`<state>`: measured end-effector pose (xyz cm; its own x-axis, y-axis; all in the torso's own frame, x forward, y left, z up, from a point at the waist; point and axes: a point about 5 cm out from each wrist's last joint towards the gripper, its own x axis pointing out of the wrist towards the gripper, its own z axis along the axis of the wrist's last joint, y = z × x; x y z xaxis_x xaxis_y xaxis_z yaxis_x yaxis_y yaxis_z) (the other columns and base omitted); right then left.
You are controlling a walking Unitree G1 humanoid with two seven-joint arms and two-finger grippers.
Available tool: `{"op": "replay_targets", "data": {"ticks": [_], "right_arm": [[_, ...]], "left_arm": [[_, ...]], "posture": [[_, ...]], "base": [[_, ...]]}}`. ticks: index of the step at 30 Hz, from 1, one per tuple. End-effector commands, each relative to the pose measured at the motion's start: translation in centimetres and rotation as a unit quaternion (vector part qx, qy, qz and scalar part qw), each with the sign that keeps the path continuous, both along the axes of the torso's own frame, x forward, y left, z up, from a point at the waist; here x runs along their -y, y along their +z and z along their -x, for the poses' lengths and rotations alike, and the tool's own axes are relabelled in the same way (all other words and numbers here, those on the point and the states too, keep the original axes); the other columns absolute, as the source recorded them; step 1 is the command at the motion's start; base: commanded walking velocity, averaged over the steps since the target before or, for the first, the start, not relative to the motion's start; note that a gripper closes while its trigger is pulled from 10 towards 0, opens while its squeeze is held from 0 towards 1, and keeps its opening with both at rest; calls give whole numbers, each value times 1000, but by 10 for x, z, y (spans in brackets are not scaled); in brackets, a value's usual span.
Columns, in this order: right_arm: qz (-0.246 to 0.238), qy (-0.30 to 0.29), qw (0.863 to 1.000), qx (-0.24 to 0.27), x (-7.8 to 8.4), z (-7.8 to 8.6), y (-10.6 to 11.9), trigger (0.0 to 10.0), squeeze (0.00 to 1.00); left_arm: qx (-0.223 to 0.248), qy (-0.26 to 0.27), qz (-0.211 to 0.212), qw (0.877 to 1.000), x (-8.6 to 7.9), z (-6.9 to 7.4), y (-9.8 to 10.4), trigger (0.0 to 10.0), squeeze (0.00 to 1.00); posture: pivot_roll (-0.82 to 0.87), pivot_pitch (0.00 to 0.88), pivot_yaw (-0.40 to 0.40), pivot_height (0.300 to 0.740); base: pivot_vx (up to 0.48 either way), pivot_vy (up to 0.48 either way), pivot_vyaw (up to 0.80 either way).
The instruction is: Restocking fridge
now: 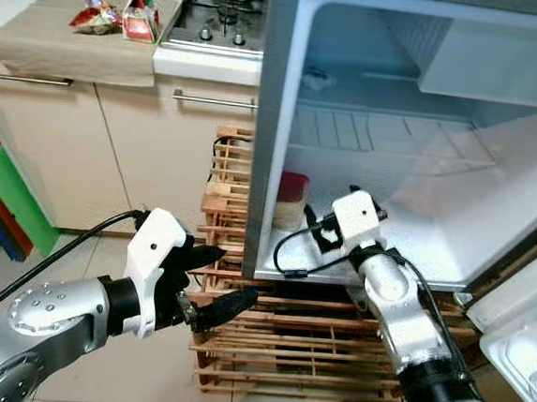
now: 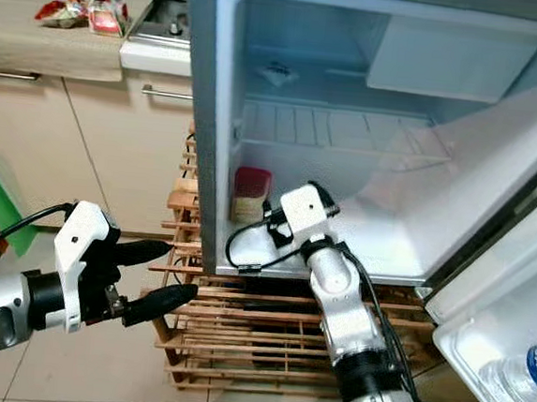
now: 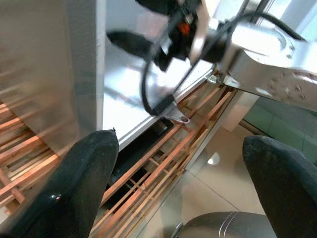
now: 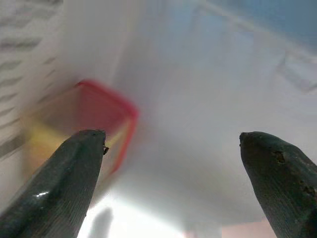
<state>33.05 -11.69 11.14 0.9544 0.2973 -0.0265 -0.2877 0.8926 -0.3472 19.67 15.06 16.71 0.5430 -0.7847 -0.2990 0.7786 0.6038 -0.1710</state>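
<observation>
- Reaching into the open fridge (image 1: 276,117), the right end effector (image 4: 173,163) has its two black fingers spread wide with nothing between them; it sits low in the lower compartment, above the fridge floor.
- Just ahead of those fingers stands a red-topped carton (image 2: 250,195), upright at the back left of the fridge floor, close against the left wall; the right wrist view shows it blurred, apart from the fingertips.
- A wire shelf (image 2: 331,131) spans the compartment above the carton, and a small item lies on the ledge higher up, too small to tell what it is.
- Outside the fridge, the left end effector (image 1: 219,277) hovers in front of the fridge's lower left corner, fingers apart and holding nothing.
- Beneath the fridge is a wooden slatted pallet stack (image 1: 303,345), which carries it; the left wrist view looks along its slats and the fridge's bottom edge.
- A black cable (image 1: 287,254) loops from the right wrist down over the front lip of the fridge floor.
- The fridge door (image 2: 508,363) is swung open to the right, with a clear bottle (image 2: 531,374) lying in its lower bin.
- On the counter (image 1: 66,42) to the left, near its front edge, lie some red packets (image 1: 120,14); a gas hob (image 1: 219,18) sits beside them.
</observation>
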Motion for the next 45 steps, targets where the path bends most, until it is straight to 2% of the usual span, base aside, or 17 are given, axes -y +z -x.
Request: {"op": "replay_targets", "data": {"ticks": [1,6,15,16,18,23,25,26,30,35,45], "right_arm": [[4,-15,1000,-4,2,-4,1,10000,47],[-14,-4,1000,16,-13,-13,21,10000,43],[-20,7,1000,21,-20,-14,26,10000,47],[-20,7,1000,21,-20,-14,26,10000,47],[-34,23,999,16,-28,-4,26,10000,47],[-48,34,998,-10,-33,10,15,10000,47],[-48,33,998,-18,-33,11,11,10000,47],[-46,30,998,-44,-32,12,-1,10000,47],[-42,23,996,-76,-28,13,-14,10000,51],[-41,14,996,-81,-25,12,-14,10000,47],[-41,14,996,-75,-31,3,-11,10000,51]], "left_arm": [[3,-11,4,1000,2,-1,2,10000,0],[5,-13,4,1000,3,-3,2,10000,0],[6,-13,4,1000,3,-3,2,10000,0],[6,-13,4,1000,3,-3,2,10000,0],[7,-13,3,1000,3,-2,2,10000,0],[6,-15,4,1000,3,-4,2,10000,0],[6,-16,5,1000,4,-4,2,10000,0],[5,-22,7,1000,5,-4,2,10000,0],[4,-24,8,1000,6,-5,1,10000,0],[4,-23,9,1000,6,-6,1,10000,0],[1,-27,7,1000,7,-5,-2,10000,0]], "posture": [[128,5,-34,740],[133,4,-34,740],[133,4,-33,740],[133,4,-33,740],[136,5,-36,740],[118,3,-31,740],[117,3,-31,740],[115,1,-29,740],[114,0,-29,740],[114,0,-28,740],[113,0,-28,740]], "base": [[0,0,0],[0,0,0],[0,0,0],[0,0,0],[0,0,0],[0,0,0],[0,0,0],[0,0,0],[0,0,0],[0,0,0],[0,0,0]]}}
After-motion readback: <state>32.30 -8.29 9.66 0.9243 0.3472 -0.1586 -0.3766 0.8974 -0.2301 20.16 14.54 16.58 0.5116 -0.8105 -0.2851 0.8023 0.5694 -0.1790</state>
